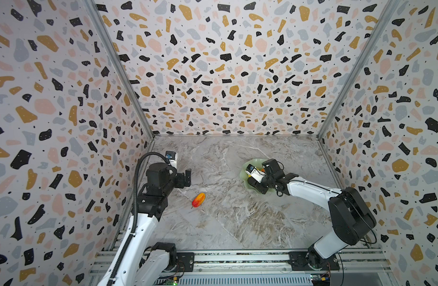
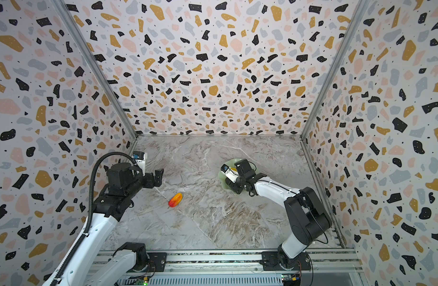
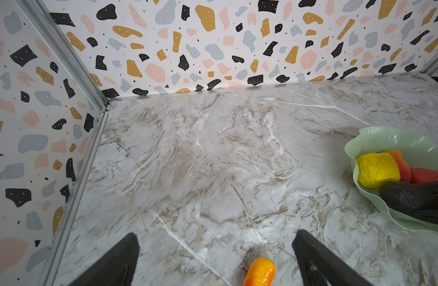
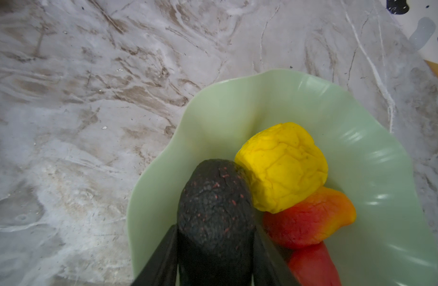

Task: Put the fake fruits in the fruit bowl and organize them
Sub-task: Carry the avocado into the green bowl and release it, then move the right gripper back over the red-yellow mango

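my right gripper is clamped on the dark brown-black, rough-skinned plastic avocado, one finger on each side. it holds the avocado within the wavy rim of the pale mint-green glossy bowl; whether the fruit rests on the bowl i cannot tell. just beside the avocado in the bowl lie the bumpy yellow chunk, a red-orange plastic mango and a plain red fruit. my left gripper stands wide and holds nothing, above the grey marble-patterned table. the second mango, red-orange-yellow, lies on that table near my left gripper, well apart from the bowl.
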Robot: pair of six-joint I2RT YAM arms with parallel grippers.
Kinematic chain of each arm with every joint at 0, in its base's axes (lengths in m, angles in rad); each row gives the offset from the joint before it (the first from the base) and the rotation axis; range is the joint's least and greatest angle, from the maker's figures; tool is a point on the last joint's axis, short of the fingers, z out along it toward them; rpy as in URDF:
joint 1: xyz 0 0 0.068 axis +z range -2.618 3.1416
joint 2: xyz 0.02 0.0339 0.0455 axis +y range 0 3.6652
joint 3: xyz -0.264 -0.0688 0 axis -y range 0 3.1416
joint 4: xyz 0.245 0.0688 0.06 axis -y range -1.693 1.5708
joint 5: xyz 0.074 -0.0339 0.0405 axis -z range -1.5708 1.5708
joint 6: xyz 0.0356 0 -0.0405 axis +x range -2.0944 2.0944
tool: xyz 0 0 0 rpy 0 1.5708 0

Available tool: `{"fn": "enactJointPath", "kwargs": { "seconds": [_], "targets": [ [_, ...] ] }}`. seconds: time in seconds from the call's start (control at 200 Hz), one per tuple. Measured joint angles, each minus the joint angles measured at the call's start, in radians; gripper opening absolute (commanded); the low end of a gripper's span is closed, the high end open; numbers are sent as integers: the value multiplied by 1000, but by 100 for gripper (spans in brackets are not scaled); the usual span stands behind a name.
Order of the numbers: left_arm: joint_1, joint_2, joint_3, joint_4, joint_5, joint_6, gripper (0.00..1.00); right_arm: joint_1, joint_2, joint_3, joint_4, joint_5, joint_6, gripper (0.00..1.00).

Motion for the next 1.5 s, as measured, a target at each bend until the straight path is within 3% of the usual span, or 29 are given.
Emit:
{"fn": "enactJointPath", "kwargs": {
  "seconds": [0.27,0.576,0.816,0.926,1.191,1.502],
  "targets": [
    [0,2,0,0,0,0,100,0,71,46,17,44,-7,37],
    [0,2,0,0,0,0,100,0,72,79,20,85,-21,70],
    [0,2,0,0,0,0,100,10,-9,100,-14,123,-32,80],
    [0,2,0,0,0,0,100,46,-61,156,-42,120,-46,100],
    [0,0,0,0,0,0,99,232,-62,230,-19,-84,-154,99],
    [0,-6,0,0,0,0,100,364,257,380,-71,-251,-403,99]
  ]
}}
